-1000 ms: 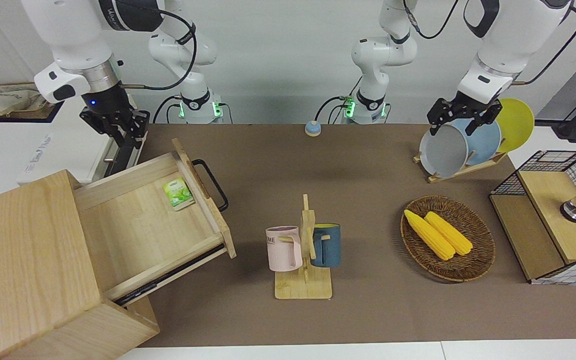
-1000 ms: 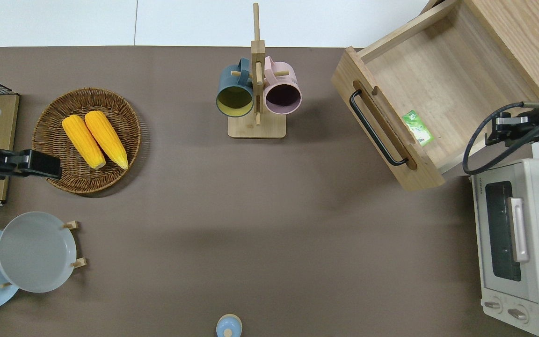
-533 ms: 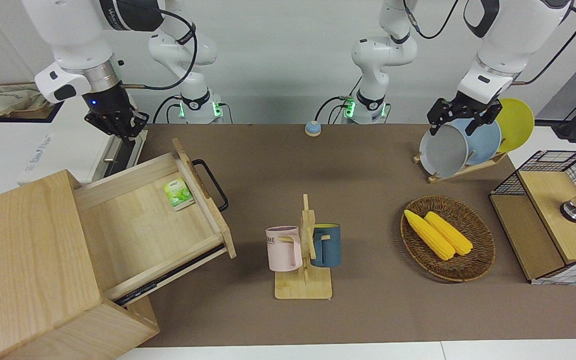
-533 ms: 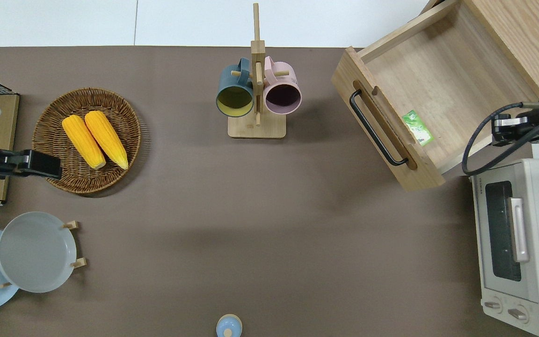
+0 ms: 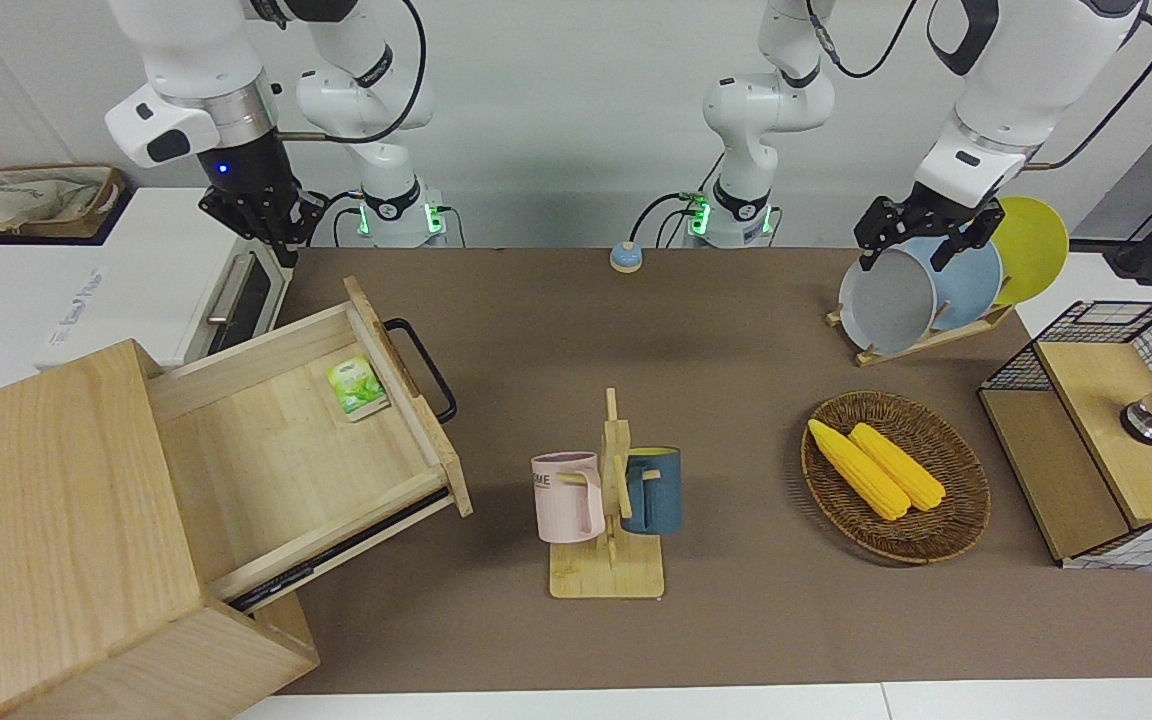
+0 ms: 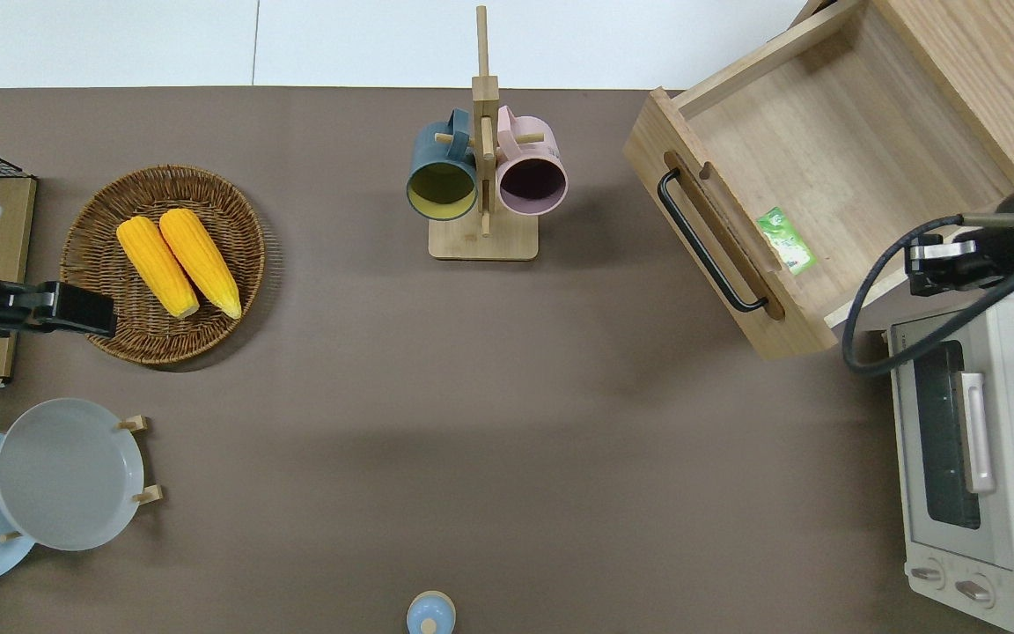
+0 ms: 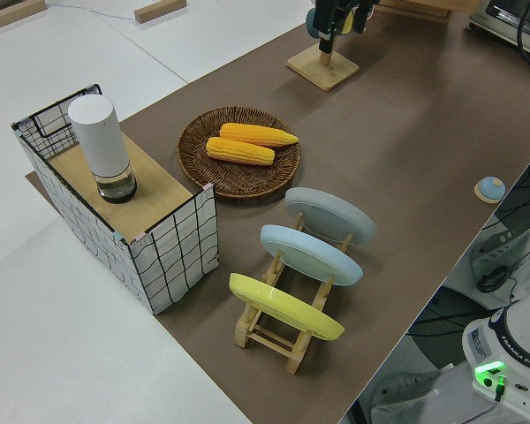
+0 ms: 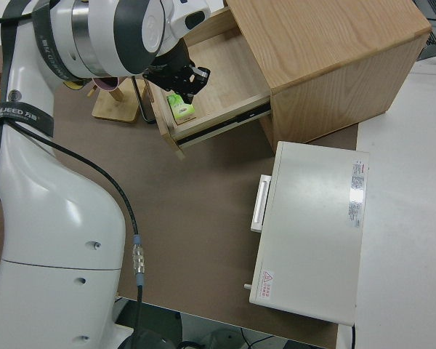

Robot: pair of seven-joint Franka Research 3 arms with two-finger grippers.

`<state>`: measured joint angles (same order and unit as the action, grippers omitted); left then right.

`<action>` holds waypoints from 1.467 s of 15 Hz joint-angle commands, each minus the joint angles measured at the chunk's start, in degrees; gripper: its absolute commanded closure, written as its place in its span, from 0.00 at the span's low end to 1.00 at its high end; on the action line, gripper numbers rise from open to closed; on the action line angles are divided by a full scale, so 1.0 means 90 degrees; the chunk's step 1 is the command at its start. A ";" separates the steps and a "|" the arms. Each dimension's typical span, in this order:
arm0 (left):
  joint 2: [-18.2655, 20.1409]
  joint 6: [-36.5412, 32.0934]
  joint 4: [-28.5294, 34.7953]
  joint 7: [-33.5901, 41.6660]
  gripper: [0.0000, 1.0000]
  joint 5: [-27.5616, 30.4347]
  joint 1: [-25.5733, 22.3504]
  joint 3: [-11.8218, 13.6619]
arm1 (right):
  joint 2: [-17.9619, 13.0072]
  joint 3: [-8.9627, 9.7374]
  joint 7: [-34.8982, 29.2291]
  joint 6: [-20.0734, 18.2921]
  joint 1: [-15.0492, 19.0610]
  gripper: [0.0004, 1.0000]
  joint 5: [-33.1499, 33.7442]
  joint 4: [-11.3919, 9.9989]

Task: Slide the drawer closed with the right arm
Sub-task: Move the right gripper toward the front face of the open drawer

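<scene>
Still open drawer (image 5: 286, 455) (sachet (image 5: 357, 387) inside)

drawer (image 5: 306, 450) open – green packet (image 5: 356, 387) inside, right end effector (image 5: 271, 228) raised

A pale blond wooden drawer (image 5: 286, 455) with a black metal bar handle (image 5: 422, 368) is showing a small green-and-white printed packet (image 5: 356, 387). Two yellow corn cobs (image 5: 876, 466) are lying in a dark brown woven wicker basket (image 5: 956, 530) on the plain brown worktop (image 5: 736, 330).

Brown table (image 6: 366, 370) with kitchen things around a mug stand

The mug stand (image 6: 482, 238) is the landmark: toward the right arm's end sit the wooden box (image 5: 46, 520) and, nearer the robots, the toaster oven (image 6: 982, 458); toward the left arm's end sit the wicker basket (image 6: 102, 335), plate rack (image 5: 921, 335) and mesh box (image 5: 1086, 450); a blue bell (image 6: 430, 614) sits nearest the robots.
</scene>
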<state>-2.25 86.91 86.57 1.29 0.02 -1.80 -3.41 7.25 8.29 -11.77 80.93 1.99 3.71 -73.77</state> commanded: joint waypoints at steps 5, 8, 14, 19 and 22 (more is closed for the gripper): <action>-0.0072 -0.0125 -0.0156 0.0062 0.01 -0.0109 -0.0024 -0.0041 | -0.0229 -0.0003 -0.1385 -0.0086 -0.0737 1.00 -0.0002 -0.0016; -0.0072 -0.0125 -0.0165 0.0062 0.01 -0.0109 -0.0024 -0.0041 | -0.0161 0.0026 -0.2234 0.0059 -0.1098 1.00 -0.0003 -0.0016; -0.0072 -0.0125 -0.0156 0.0062 0.01 -0.0109 -0.0024 -0.0041 | 0.0454 0.0026 -0.4490 0.0860 -0.1851 1.00 -0.0012 -0.0074; -0.0072 -0.0125 -0.0165 0.0062 0.01 -0.0109 -0.0024 -0.0041 | 0.1010 0.0026 -0.5896 0.1299 -0.2037 1.00 -0.0071 -0.0113; -0.0072 -0.0125 -0.0165 0.0062 0.01 -0.0109 -0.0024 -0.0041 | 0.1226 0.0026 -0.6668 0.1593 -0.2028 1.00 -0.0081 -0.0308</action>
<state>-2.25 86.91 86.57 1.29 0.02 -1.80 -3.41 16.78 8.67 -64.83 92.26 -16.32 3.60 -74.94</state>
